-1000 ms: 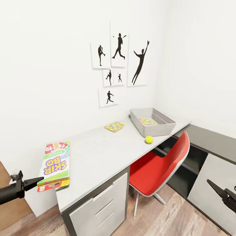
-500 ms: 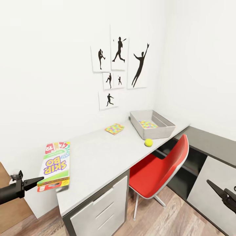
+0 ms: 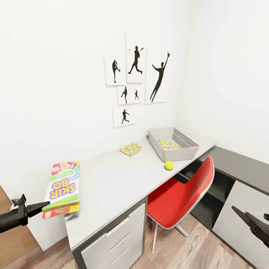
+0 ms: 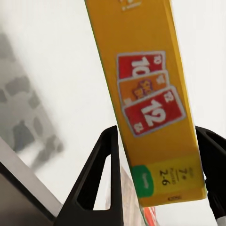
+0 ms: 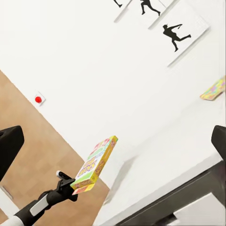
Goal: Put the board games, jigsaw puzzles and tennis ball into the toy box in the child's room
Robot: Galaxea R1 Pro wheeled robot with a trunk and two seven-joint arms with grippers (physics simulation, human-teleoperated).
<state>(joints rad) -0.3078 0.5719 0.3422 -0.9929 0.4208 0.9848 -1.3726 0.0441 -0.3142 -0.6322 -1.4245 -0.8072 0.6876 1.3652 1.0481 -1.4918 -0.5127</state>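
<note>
My left gripper (image 3: 40, 204) is shut on the lower end of the yellow-green-red SKIP-BO board game (image 3: 62, 189), which hangs tilted over the left end of the table (image 3: 112, 175). The left wrist view has the box (image 4: 150, 94) between both fingers (image 4: 104, 181). The grey toy box (image 3: 188, 150) stands at the table's far right with one jigsaw puzzle (image 3: 169, 144) inside. Another jigsaw puzzle (image 3: 130, 149) lies on the table by the wall. In front of the toy box rests the tennis ball (image 3: 169, 165). My right gripper (image 3: 257, 221) is open, low at the right. The bed is out of view.
A red chair (image 3: 181, 192) is pushed under the table's right half. Pale drawers (image 3: 116, 239) sit below the table's left half. A lower dark grey side cabinet (image 3: 239, 160) runs along the right wall. Silhouette posters (image 3: 136, 80) hang above the table.
The whole picture has shifted a little, so the camera moved; the toy box and ball sit slightly lower in view. The left gripper still holds the SKIP-BO box the same way.
</note>
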